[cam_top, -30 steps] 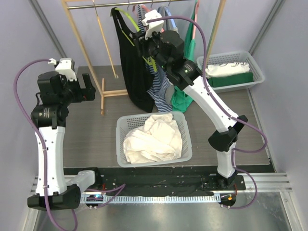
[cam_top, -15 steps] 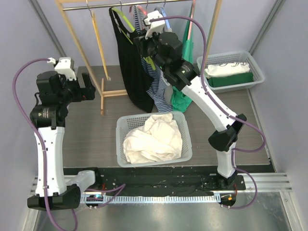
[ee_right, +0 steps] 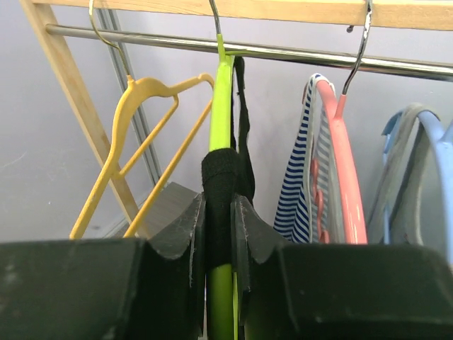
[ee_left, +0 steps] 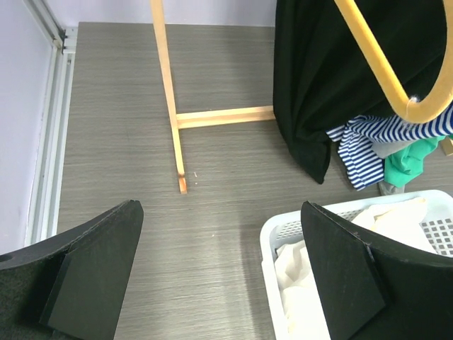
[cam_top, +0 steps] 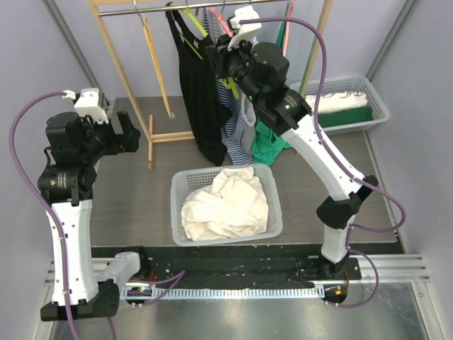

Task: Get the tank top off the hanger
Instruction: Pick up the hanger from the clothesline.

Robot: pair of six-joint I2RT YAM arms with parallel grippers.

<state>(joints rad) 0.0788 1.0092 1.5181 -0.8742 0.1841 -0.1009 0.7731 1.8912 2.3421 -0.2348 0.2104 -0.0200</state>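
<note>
The black tank top (cam_top: 198,92) hangs from a lime green hanger (cam_top: 197,30) on the rack's rail. My right gripper (cam_top: 221,53) is up at the garment's shoulder. In the right wrist view it (ee_right: 219,227) is shut on the black strap (ee_right: 223,180), which is wrapped round the green hanger arm (ee_right: 221,99). My left gripper (cam_top: 131,132) hovers open over the floor at the left, holding nothing. In the left wrist view it (ee_left: 219,207) is well apart from the tank top's hem (ee_left: 318,92).
A white basket (cam_top: 177,191) of white cloth sits below the rack, and a second basket (cam_top: 375,95) stands at the right. The wooden rack (cam_top: 127,78) also carries a bare yellow hanger (ee_right: 152,86), a striped garment (cam_top: 237,124) and a green garment (cam_top: 267,149).
My right gripper has risen toward the rail and closed on the tank top's strap at the green hanger. The left arm has shifted slightly left, still open.
</note>
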